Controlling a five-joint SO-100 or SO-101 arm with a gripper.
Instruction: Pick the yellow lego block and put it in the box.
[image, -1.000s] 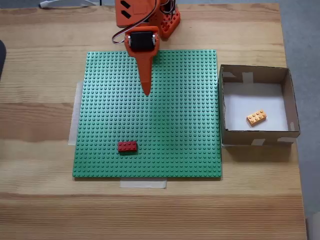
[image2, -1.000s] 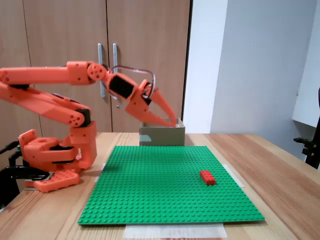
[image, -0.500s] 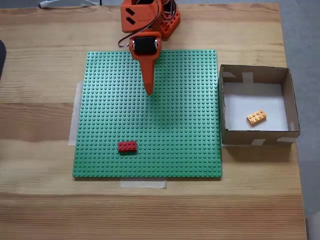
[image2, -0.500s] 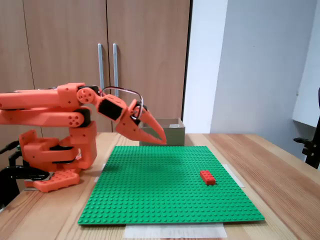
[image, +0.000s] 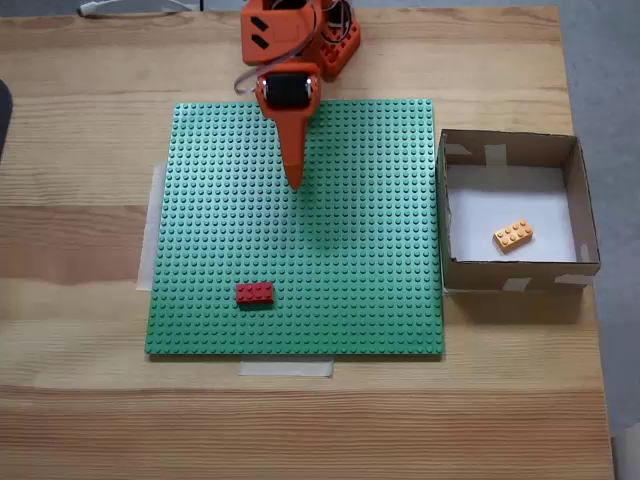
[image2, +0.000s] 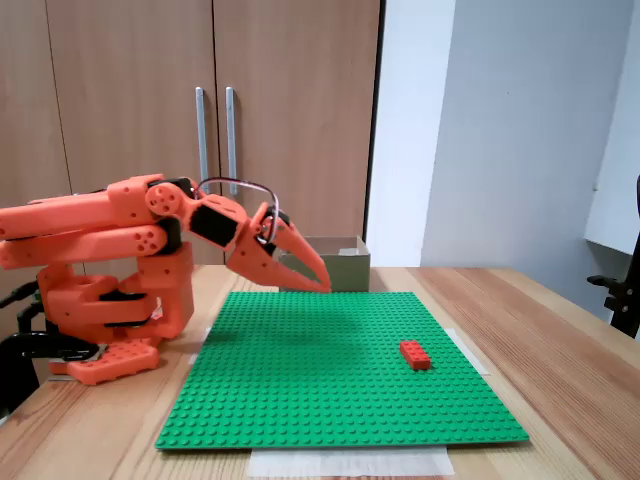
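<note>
No writing was legible. One small yellow-orange studded lego brick (image: 512, 235) lay inside the square brown cardboard box (image: 510, 147); one red brick (image: 254, 293) sat on the green baseplate (image: 370, 290). My orange pincer (image: 293, 180) hung empty, fingers together.

One fixed view looks straight down on the bench (image: 80, 400); the other stands low at its end, facing cupboards (image2: 130, 80). Both share the baseplate (image: 350, 260).

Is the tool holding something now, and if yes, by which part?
Nothing is held. The orange tool hangs above the green baseplate, its fingers together, while the small yellow-orange brick lies inside the cardboard box.
</note>
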